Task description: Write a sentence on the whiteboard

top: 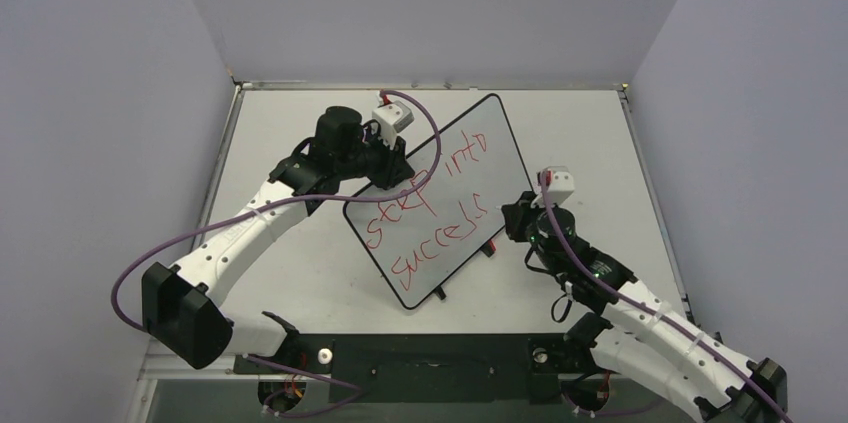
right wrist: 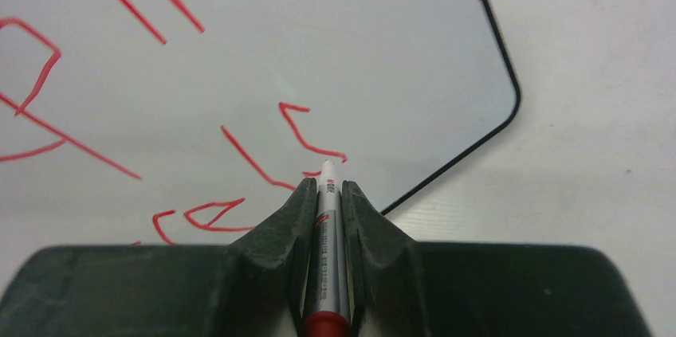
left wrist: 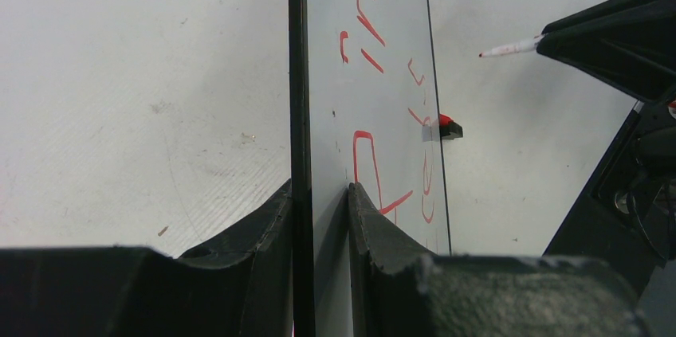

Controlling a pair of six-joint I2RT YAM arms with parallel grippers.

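Nearest, the right gripper (right wrist: 327, 193) has its fingers clamped on a red-ended marker (right wrist: 328, 229), whose white tip points at the whiteboard (right wrist: 398, 50) near the last red strokes. Beyond, the board is held tilted across the middle of the grey table (top: 280, 273), with the sentence (top: 430, 211) in two red lines on its face. Farthest, the left gripper (left wrist: 319, 193) pinches the board's black-framed edge between its fingers.

left arm (top: 240, 233): extended forward | left hand (left wrist: 319, 193): clamped | right arm (top: 640, 328): bent | right hand (right wrist: 328, 190): pinched shut
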